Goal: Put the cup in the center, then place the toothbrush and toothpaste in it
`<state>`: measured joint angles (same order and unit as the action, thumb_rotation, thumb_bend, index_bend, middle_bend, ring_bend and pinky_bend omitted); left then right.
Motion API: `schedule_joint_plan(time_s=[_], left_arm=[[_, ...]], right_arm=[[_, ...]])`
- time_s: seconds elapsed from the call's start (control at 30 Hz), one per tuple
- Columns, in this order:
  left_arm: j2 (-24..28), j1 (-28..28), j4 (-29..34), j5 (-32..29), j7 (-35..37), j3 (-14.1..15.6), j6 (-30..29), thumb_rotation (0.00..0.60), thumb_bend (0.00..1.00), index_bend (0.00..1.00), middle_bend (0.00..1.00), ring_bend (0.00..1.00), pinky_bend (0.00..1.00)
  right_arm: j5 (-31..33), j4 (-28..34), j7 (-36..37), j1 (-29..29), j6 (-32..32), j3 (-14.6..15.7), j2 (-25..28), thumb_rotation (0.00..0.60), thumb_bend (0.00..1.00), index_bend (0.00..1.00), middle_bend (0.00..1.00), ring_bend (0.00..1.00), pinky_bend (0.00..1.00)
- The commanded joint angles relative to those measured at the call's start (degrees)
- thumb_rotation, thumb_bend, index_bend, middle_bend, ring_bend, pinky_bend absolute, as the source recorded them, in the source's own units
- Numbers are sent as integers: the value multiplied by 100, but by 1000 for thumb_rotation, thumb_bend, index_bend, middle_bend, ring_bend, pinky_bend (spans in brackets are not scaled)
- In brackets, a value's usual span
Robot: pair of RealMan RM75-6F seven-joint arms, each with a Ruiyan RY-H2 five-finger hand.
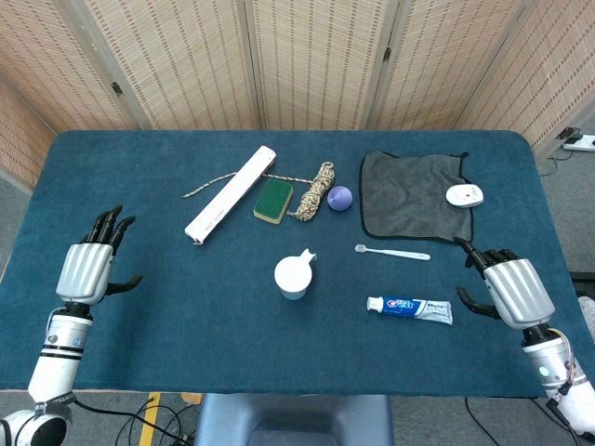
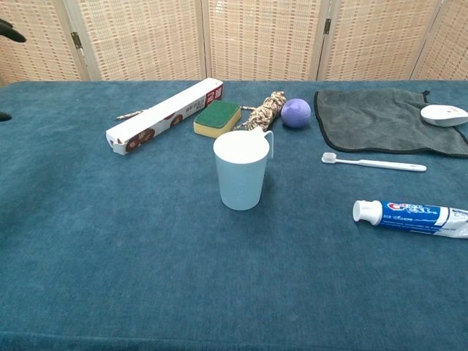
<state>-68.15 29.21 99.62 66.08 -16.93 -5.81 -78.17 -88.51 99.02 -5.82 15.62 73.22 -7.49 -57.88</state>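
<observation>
Count of items on the blue table [image 1: 139,353], located relative to the cup:

- 1 white cup [image 1: 292,277], upright, near the table's middle.
- 1 toothbrush [image 1: 391,252], right of the cup.
- 1 toothpaste tube [image 1: 410,308], right of the cup and nearer the front edge.
- 1 long white box [image 1: 231,194], behind and left of the cup.
- 1 green sponge [image 1: 273,201], behind the cup.
- 1 coiled rope [image 1: 316,190], behind the cup.
- 1 purple ball [image 1: 339,197], behind and right of the cup.
- 1 grey cloth [image 1: 414,208], further right of the cup.
- 1 white mouse [image 1: 464,195], on the cloth.
- 2 robot hands: left hand [image 1: 89,268] far left of the cup, right hand [image 1: 509,289] far right; both empty, fingers apart.
</observation>
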Motion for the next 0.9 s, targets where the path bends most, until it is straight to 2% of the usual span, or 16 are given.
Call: schedule_joint_plan(time_s=[0.03,0.1,0.3,0.37,0.5,0.73,0.9], left_arm=[[108,-215,-103,111,162,86,-139,600,215,146,43,54,371],[160,-342,-117,159,245,86,-244,600,215,146,43,54,371],[303,-616,-111,231,430,56,-402,600,215,147,45,55,371],[331,-663,-95,243,445,51,-411,600,215,147,45,54,371],[378,-808,-48,267,473,33,-478,600,215,147,45,54,371],[389,-970,-15,325,488,6,-504,600,215,147,45,55,371],[393,-1065,14,355,507,-23,-508,600,215,147,45,54,371]], right_arm=[[202,-29,-134,388,-510,-120,-115,600,299,226,647,736,835],[384,-95,-157,651,-917,-181,-205,600,299,274,741,837,919],[1167,-562,-503,1418,-2038,-379,-644,600,300,323,845,962,996],[1403,-707,-641,1572,-2236,-420,-776,600,299,325,882,991,1000],[2105,-1203,-1140,2010,-2706,-492,-1209,600,299,343,955,1000,1000],[2903,-2120,-1434,2581,-3093,-617,-1945,600,263,435,984,1000,1000],[3301,-2734,-1698,2962,-3426,-523,-2378,600,260,449,985,1000,1000]])
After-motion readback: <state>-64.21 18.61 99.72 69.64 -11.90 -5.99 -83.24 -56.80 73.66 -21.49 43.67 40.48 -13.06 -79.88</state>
